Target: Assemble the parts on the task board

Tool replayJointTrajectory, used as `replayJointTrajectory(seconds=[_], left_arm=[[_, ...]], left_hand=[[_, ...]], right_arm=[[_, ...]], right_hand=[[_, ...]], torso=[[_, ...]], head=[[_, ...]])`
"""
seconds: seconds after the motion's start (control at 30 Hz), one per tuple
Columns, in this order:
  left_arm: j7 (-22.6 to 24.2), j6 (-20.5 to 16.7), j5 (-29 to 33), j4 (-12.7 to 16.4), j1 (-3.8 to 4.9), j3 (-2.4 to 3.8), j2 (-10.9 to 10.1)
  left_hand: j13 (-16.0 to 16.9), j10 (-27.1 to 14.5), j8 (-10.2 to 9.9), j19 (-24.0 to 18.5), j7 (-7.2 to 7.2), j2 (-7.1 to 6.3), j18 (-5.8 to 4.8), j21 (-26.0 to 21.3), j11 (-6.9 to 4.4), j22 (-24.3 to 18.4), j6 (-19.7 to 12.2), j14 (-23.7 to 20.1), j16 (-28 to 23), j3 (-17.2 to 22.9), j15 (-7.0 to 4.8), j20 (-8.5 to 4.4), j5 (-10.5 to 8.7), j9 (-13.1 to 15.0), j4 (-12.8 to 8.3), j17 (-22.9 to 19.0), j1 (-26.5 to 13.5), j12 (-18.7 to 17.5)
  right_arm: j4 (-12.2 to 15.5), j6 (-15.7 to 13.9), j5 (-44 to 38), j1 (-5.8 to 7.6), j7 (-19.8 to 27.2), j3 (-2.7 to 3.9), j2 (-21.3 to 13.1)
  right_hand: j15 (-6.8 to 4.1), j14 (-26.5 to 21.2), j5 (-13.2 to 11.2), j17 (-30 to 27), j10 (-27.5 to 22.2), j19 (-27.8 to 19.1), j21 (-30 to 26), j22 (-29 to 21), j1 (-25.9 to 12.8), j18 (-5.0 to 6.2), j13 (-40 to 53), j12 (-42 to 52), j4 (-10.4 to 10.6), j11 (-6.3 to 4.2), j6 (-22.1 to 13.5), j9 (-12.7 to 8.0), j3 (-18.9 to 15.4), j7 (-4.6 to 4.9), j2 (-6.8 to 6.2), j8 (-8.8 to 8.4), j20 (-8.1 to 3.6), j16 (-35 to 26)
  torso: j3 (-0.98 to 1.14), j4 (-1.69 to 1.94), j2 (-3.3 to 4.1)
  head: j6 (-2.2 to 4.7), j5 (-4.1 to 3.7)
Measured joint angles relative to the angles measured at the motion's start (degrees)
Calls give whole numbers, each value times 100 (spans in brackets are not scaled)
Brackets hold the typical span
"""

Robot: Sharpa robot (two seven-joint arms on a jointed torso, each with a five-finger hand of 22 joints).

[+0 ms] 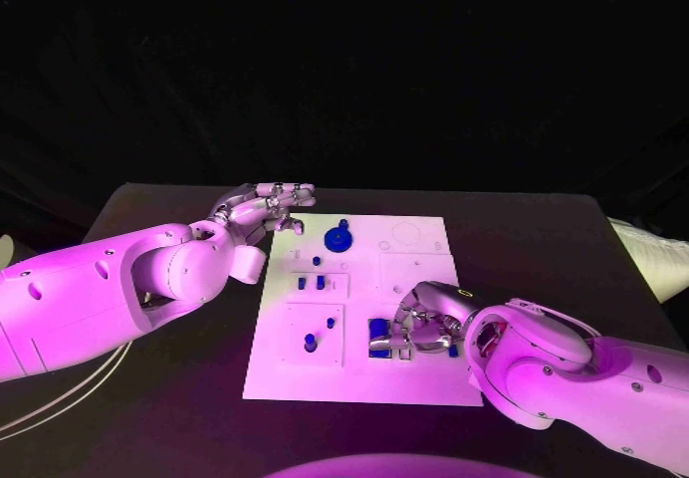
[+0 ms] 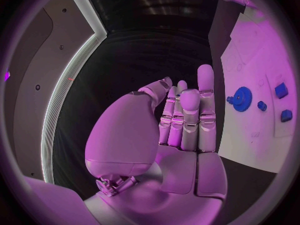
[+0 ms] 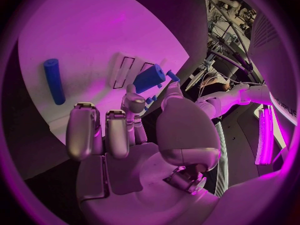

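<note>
The white task board (image 1: 288, 373) lies in the middle of the table. My right hand (image 1: 419, 327) is over its near right part, and its thumb and a finger pinch a blue block (image 3: 150, 78) beside two slots. A blue peg (image 3: 54, 80) lies flat on the board close by. More blue shows under this hand (image 1: 379, 339). My left hand (image 1: 270, 209) hovers at the board's far left corner with straight fingers (image 2: 187, 117) and nothing in it. A blue gear (image 1: 339, 237) (image 2: 242, 98) sits on the far part of the board.
Small blue pieces (image 1: 309, 283) stand in the board's left middle, and two more (image 1: 311, 342) sit in the near left panel. Engraved outlines (image 1: 406, 237) mark the far right of the board. White cables (image 1: 58, 398) lie at the table's near left.
</note>
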Motion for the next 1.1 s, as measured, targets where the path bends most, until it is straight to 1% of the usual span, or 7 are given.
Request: replayJointTrajectory(seconds=[0.2, 0.23, 0.37, 0.53, 0.73, 0.97, 1.1], left_arm=[[2, 59, -7, 3, 0, 0, -1], [3, 67, -8, 3, 0, 0, -1], [4, 92, -11, 3, 0, 0, -2], [6, 110, -14, 3, 0, 0, -3], [6, 122, -17, 3, 0, 0, -3], [5, 129, -18, -1, 0, 0, -2], [5, 132, -19, -5, 0, 0, 3]], left_hand=[[0, 0, 0, 0, 0, 17, 0, 0, 0, 0, 0, 0, 0, -17, 0, 0, 0, -5, 17, 0, -17, 0], [0, 0, 0, 0, 0, 23, 0, 0, 0, 0, 0, 0, 0, -17, 1, 0, 0, -5, 17, 0, -23, 0], [0, 0, 0, 0, 7, 23, 0, 0, 0, 0, -7, 1, 0, -17, 1, 0, 0, -5, 17, 0, -23, 0], [0, 0, 0, 0, 20, 23, 0, 0, 0, 0, -20, 2, 0, -17, 2, 0, 0, -5, 17, 0, -23, 0], [-5, 0, 0, 0, 20, 23, 0, 0, 0, -5, -20, 2, 0, -16, 3, 0, 22, -4, 17, 1, -23, 0], [-5, 0, 0, 0, 20, 23, 0, 0, 0, -5, -20, 2, 0, -16, 3, 0, 22, -4, 17, 1, -23, 0], [-5, 0, 0, 0, 20, 23, 0, 0, 0, -4, -20, 3, 0, -17, 3, 0, 22, -4, 17, 1, -22, 0]], right_arm=[[-3, -3, -131, 0, -14, 1, -13], [3, -2, -143, 0, -14, 1, -14], [20, 3, -184, 0, -15, 1, -14], [50, 6, -224, 0, -15, 1, -16], [44, 19, -303, -2, -11, 1, 0], [-25, 56, -481, -8, -9, 2, 84], [-98, 69, -618, -29, -8, -2, 159]], right_hand=[[0, 0, 0, 0, -37, -20, -32, -40, -21, 0, -129, -177, -16, -3, -21, 25, 94, -20, -21, 0, 20, -22], [0, 0, 21, 0, -36, -20, -32, -40, 22, 0, -126, -177, -21, -3, -21, 39, 145, -21, 22, 0, 20, -22], [0, 0, 229, -1, -35, -20, -32, -8, 545, 0, -82, -166, -60, -4, -21, 106, 311, -21, 252, -1, 20, -22], [0, 0, 250, -1, 59, -9, -8, 76, 935, 0, 12, -29, -72, -35, -7, 170, 323, -34, 284, 39, 10, -4], [-21, 21, 250, -1, 111, 24, 35, 157, 1458, 0, 102, 68, -278, -43, 18, 241, 352, -59, 390, 83, -23, 39], [-21, 21, 248, -2, 161, 24, 80, 222, 1733, 0, 169, 135, -460, -55, 18, 292, 344, -59, 446, 87, -23, 90], [-38, 4, 100, -2, 182, 44, 121, 268, 1920, 1, 204, 164, -540, -75, 36, 319, 391, -77, 543, 111, -43, 116]], torso=[[-1, 1, 0], [-1, 1, 0], [0, 0, 0], [1, 1, 1], [1, 1, 1], [-1, 4, 2], [0, 0, 1]], head=[[-2, -3], [-2, -3], [-2, -9], [-3, -10], [-3, -10], [-9, -10], [-10, -10]])
